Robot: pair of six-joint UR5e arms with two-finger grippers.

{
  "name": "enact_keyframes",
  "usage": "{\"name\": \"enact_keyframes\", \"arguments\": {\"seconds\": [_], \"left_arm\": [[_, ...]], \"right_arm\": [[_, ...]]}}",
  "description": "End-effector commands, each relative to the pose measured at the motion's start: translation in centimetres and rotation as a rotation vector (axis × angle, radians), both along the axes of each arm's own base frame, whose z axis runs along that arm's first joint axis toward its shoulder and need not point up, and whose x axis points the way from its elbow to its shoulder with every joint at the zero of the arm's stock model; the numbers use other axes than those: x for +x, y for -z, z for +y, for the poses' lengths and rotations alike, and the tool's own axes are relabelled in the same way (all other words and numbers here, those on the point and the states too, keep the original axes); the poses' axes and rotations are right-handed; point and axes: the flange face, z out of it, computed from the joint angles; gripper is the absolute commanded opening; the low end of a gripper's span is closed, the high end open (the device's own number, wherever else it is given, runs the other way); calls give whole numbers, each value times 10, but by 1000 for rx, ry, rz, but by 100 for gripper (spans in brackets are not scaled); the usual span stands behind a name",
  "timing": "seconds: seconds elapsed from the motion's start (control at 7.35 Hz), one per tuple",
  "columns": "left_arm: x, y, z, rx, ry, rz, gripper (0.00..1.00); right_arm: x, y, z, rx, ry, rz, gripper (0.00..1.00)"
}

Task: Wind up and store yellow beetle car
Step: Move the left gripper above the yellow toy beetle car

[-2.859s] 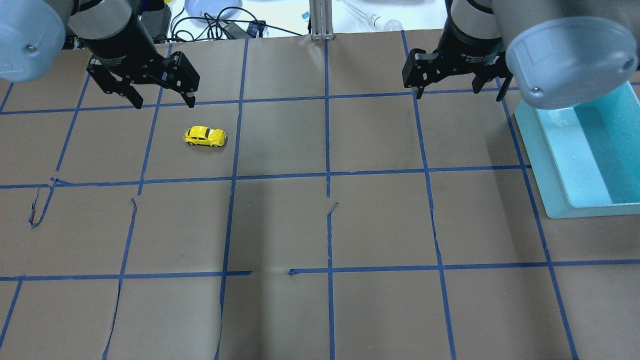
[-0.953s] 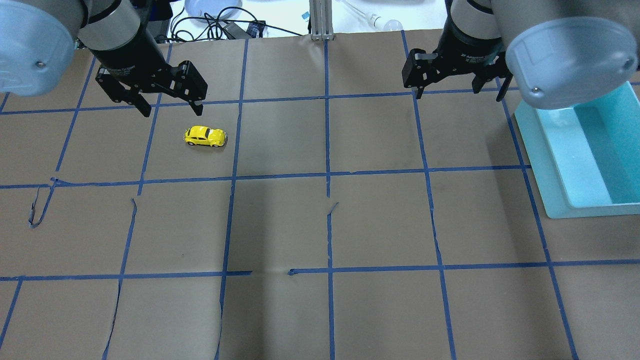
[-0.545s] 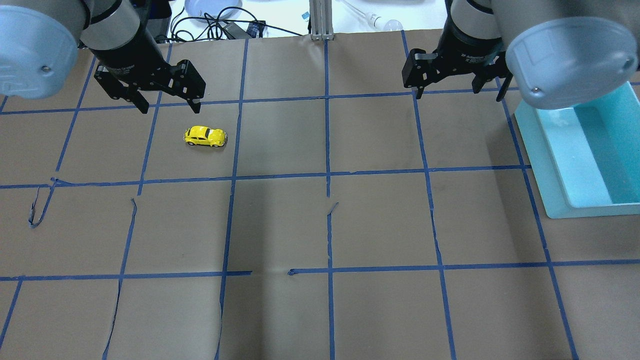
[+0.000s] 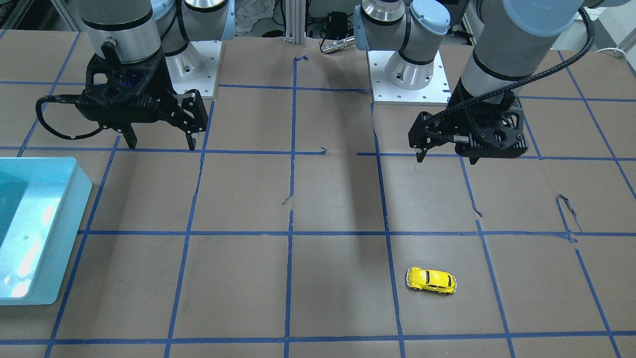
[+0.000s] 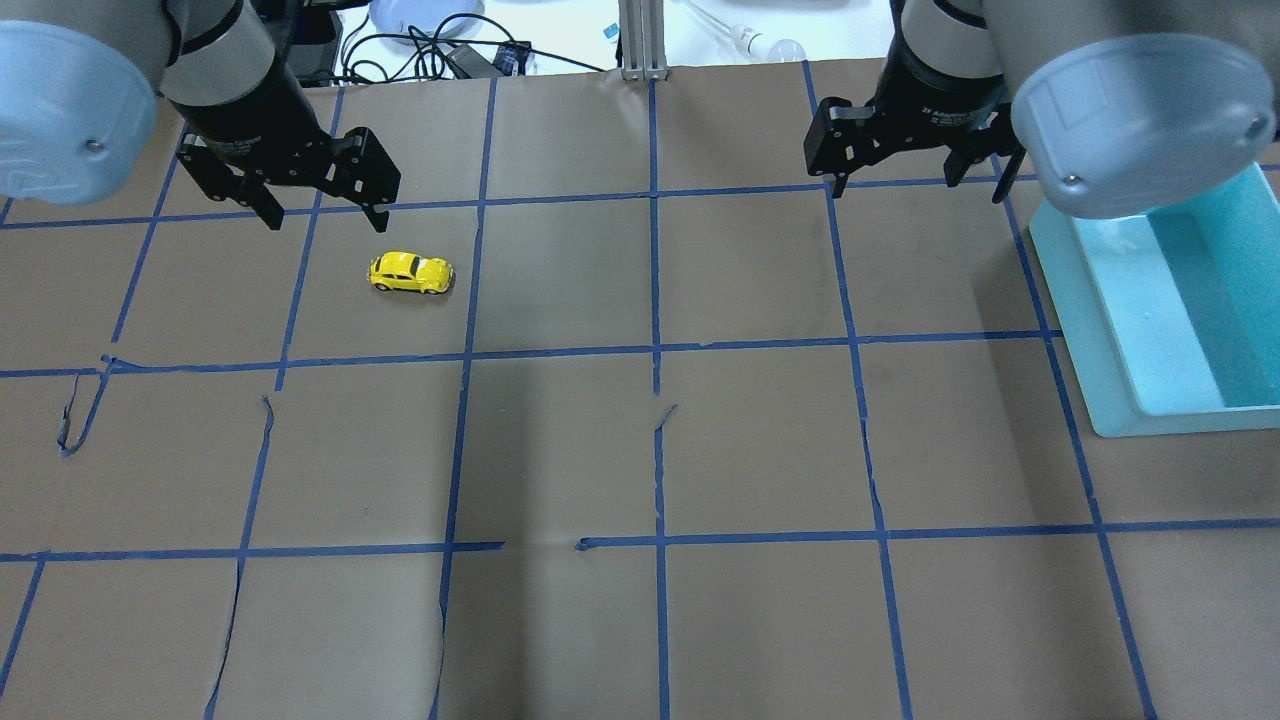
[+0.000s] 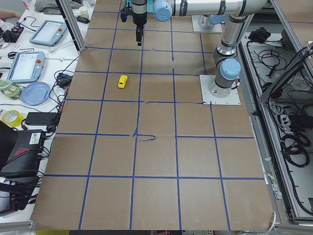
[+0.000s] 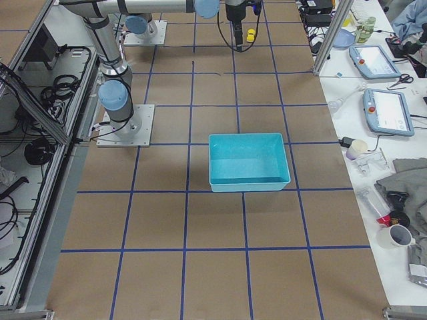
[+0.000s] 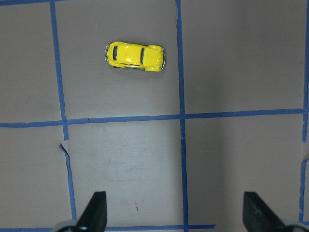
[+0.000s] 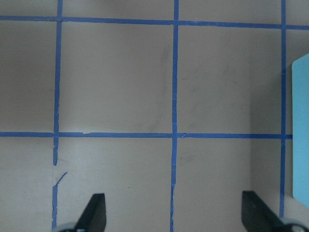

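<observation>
The brown-papered table [image 5: 760, 440] carries a blue tape grid. The teal bin [image 7: 248, 138], cut off in the overhead view, shows whole from the right end, well apart from the yellow beetle car [image 5: 411, 272], which stands on its wheels on the paper. The left gripper [image 5: 325, 218] hangs near the car, fingers spread wide and holding nothing. Its wrist camera looks down on the car's roof. The right gripper [image 5: 918, 185], far from the car, is spread just as wide.
</observation>
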Motion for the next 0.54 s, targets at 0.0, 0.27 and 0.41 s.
{"name": "enact_keyframes", "arguments": {"seconds": [0.0, 0.27, 0.41], "left_arm": [[0, 7, -4, 12, -3, 1, 100], [2, 9, -11, -8, -1, 6, 100], [-2, 2, -11, -23, -1, 46, 100]], "right_arm": [[0, 0, 0, 0, 0, 0, 100], [0, 0, 0, 0, 0, 1, 100], [0, 0, 0, 0, 0, 1, 100]]}}
